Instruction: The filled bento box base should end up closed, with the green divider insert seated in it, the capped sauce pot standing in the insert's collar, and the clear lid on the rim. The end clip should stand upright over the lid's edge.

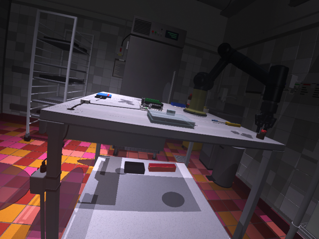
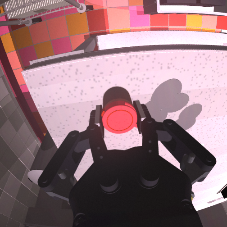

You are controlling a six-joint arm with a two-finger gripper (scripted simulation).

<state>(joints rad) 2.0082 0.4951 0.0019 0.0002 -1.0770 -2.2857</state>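
At the table's near right corner the sauce pot [image 1: 261, 134] [image 2: 118, 111], a dark cylinder with a red cap, stands upright on the tabletop. My gripper [image 1: 262, 130] [image 2: 119, 118] is lowered over it, and its two fingers are closed on the sides of the red cap. Toward the middle of the table lies the clear lid [image 1: 170, 118], flat on the surface. Behind it sits the bento box base with the green divider insert [image 1: 152, 103] on top. I cannot make out the end clip.
A blue-and-red box [image 1: 104, 95] lies at the table's far left. A yellow-handled screwdriver [image 1: 227, 123] lies between the lid and the pot. The arm's base [image 1: 197, 102] stands at the far side. The table edges run close around the pot.
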